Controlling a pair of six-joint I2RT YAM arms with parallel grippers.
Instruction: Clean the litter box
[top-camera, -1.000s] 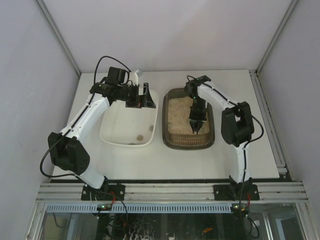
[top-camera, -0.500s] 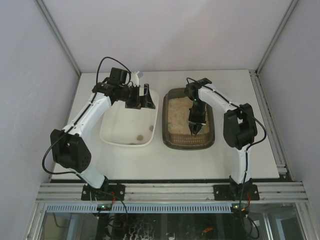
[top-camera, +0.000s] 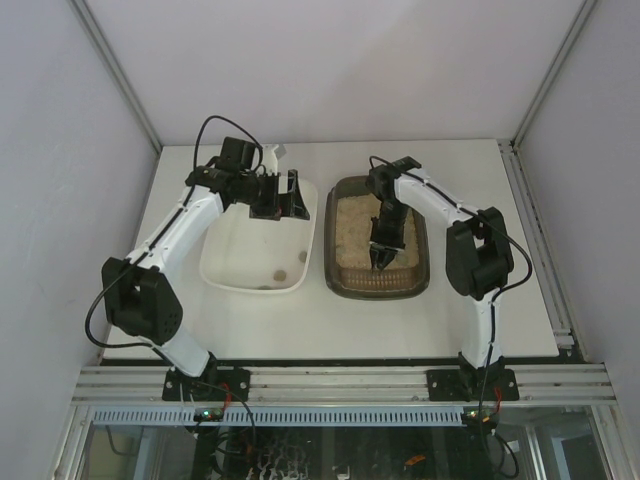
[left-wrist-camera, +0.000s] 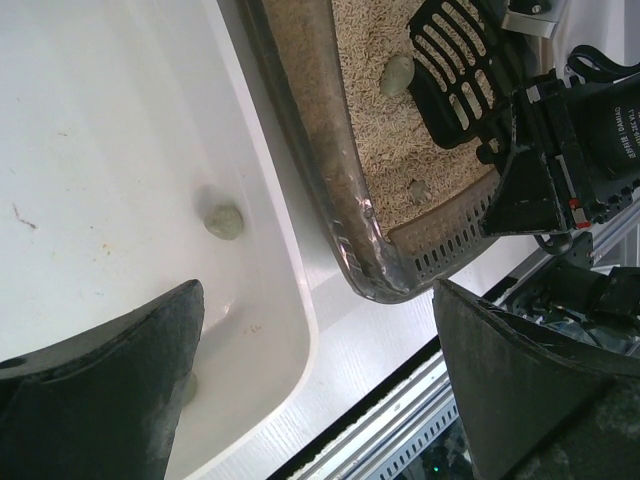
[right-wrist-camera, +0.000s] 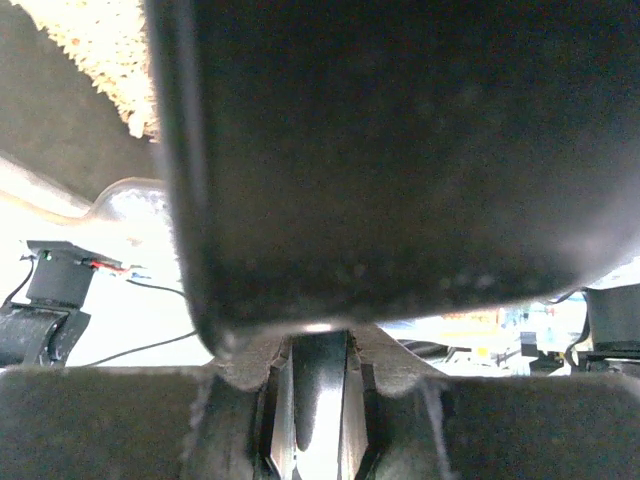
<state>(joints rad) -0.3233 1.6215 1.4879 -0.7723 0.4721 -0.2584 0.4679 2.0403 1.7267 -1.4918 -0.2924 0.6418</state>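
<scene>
The right gripper (top-camera: 384, 254) is clamped shut on the handle of a black slotted scoop (left-wrist-camera: 455, 60), and in its own wrist view the dark handle fills almost the whole picture, pinched between the two fingers. The scoop's blade hangs low over the litter (left-wrist-camera: 370, 110), near the front end of the litter box (top-camera: 333, 262), with one greenish clump (left-wrist-camera: 397, 73) just beside it and a second, smaller one nearer the front wall. The litter box sits on the table right of centre, in front of the right arm, just beside the white tray (left-wrist-camera: 100, 120) but apart from it. The left gripper (top-camera: 293, 192) stands wide apart and holds nothing, hovering over the white tray, where a clump (left-wrist-camera: 222, 220) already lies on the bare floor. The litter box looks like stiff, smooth plastic made heavy by its fill, so it would likely sit firm under light scooping yet slide if pushed hard; the rolled rim is the sensible place to steady it. The litter is loose and will spill through the slots, while the clumps look likely to crumble, so the scoop should slide under them
</scene>
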